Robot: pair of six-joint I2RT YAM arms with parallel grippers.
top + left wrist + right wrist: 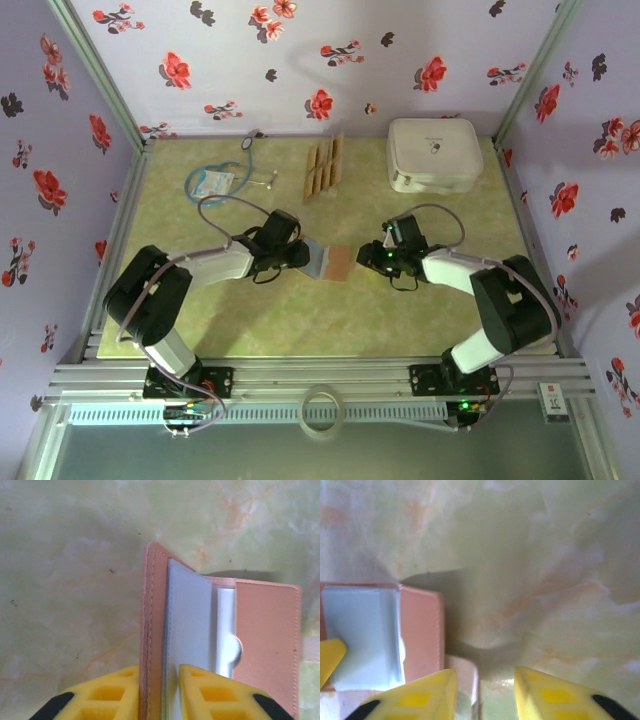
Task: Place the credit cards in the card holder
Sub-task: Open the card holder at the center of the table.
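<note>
Both arms reach inward from their bases with elbows bent outward, and their wrists are low and turned toward each other. The left gripper point(302, 256) has its yellow fingers point(206, 692) drawn close together, pinching a leaf of the card holder point(265, 640) that stands upright between them. The right gripper point(374, 257) holds its fingers point(420, 697) parted, with an open gap between the pads, tips pointing toward the left gripper.

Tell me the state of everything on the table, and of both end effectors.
card holder: open, one cover lifted
wooden slats: outside the holder, in a row at the far side
white case: closed
stethoscope: lying loose, tubing looped
left end effector: shut on the card holder's cover
right end effector: open, at the card holder's edge
</note>
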